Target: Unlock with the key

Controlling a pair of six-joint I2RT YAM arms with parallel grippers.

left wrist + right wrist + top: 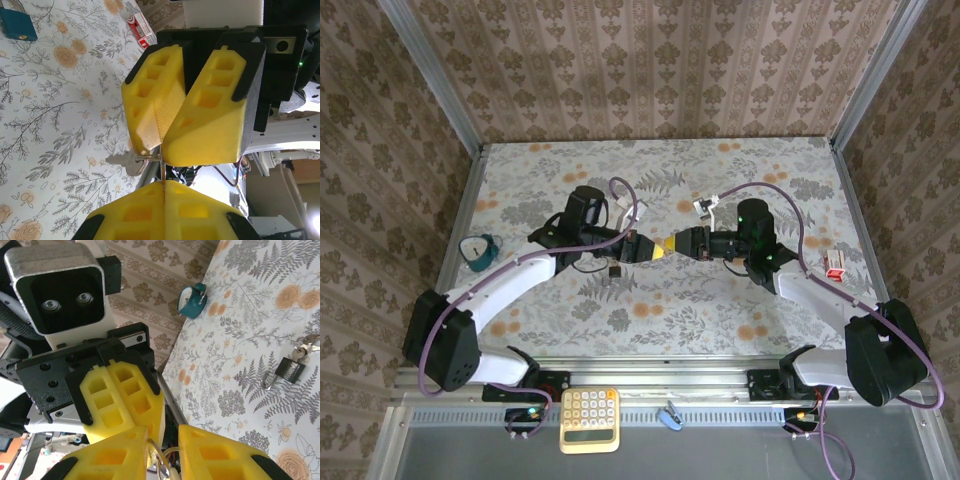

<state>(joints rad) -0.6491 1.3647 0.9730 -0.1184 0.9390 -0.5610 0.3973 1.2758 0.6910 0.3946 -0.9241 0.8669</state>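
My two grippers meet tip to tip above the middle of the table. The left gripper [658, 248] [165, 186] is shut on a thin metal key ring [164, 170]. A silver key [121, 162] hangs from that ring to one side. The right gripper [682, 244] [166, 440] is open, with the key ring [167, 460] in the gap beside one pad. Its yellow fingers [150, 105] stand just above the ring. A small black padlock [616, 270] [288, 371] lies on the table below the grippers, with more keys [304, 347] beside it.
A teal alarm clock lies near the left wall. A blue padlock [17, 22] and a red-and-white item [836, 265] [140, 27] also lie on the floral table. A calculator [589, 420] and a blue clip [670, 415] sit by the bases.
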